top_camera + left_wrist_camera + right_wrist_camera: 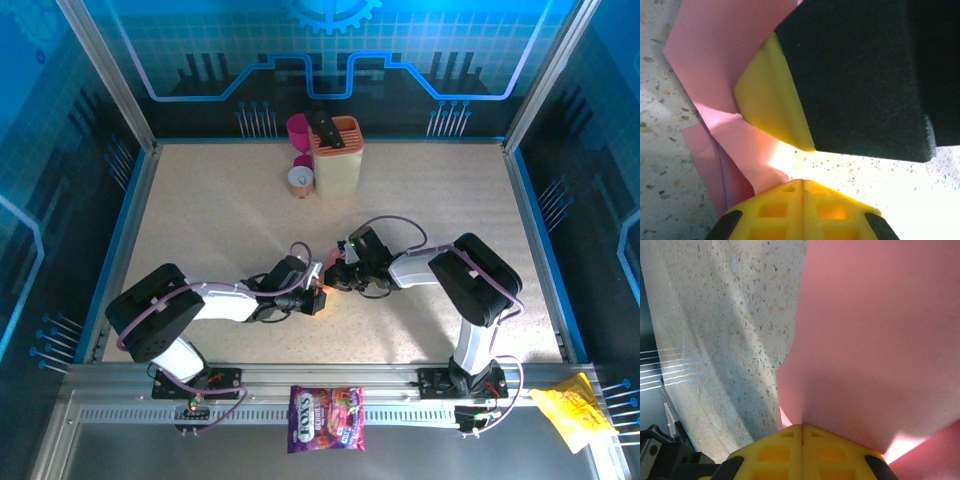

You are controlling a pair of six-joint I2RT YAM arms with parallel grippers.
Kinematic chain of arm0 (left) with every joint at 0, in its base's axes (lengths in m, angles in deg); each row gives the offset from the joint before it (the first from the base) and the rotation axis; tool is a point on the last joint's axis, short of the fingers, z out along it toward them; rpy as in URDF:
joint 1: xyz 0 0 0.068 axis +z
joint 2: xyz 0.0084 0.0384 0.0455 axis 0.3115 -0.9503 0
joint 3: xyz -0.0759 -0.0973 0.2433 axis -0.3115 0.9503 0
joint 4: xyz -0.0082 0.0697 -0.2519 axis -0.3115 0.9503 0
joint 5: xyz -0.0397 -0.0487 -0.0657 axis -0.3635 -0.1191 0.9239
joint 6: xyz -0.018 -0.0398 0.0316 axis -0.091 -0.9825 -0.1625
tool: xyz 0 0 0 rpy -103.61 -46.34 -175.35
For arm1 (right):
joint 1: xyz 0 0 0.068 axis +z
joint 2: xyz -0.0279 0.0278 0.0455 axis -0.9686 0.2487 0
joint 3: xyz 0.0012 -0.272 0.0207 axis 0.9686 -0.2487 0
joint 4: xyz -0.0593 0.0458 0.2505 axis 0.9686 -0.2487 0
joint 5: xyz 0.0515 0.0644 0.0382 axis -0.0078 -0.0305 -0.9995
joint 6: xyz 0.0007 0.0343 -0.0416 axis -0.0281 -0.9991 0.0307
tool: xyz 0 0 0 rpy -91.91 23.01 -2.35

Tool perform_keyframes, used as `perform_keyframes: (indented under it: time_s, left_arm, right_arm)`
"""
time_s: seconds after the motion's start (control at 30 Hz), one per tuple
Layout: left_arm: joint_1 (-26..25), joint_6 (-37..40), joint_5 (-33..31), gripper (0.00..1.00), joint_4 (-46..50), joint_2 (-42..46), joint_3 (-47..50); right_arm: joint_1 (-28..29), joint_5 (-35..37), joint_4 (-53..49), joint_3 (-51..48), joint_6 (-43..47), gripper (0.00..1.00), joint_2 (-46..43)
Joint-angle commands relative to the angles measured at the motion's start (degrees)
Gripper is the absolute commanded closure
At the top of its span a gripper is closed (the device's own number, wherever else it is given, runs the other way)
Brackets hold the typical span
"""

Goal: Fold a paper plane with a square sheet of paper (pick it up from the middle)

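The right claw [802, 429] is clamped on the creased square sheet of paper [880, 340]; the left claw [802, 185] is nearly closed, but whether it grips that sheet too cannot be told. Pulling apart here could tear or skew the fold.

Bright overhead light, white glare, soft close-ups

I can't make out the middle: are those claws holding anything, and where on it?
The right gripper seems shut on the pink paper, pinching it near one edge. The left gripper is nearly shut beside it; whether it grips the paper too cannot be told.
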Motion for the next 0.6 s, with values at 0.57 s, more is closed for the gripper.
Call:
perform_keyframes:
  time_s: [0.57]
  left_arm:
    - [0.5, 0.4, -0.9, 1.0, -2.4, 0.4, 7.1]
  right_arm:
    - [-0.7, 6.2, -16.7, 4.4, 5.5, 1.0, -7.4]
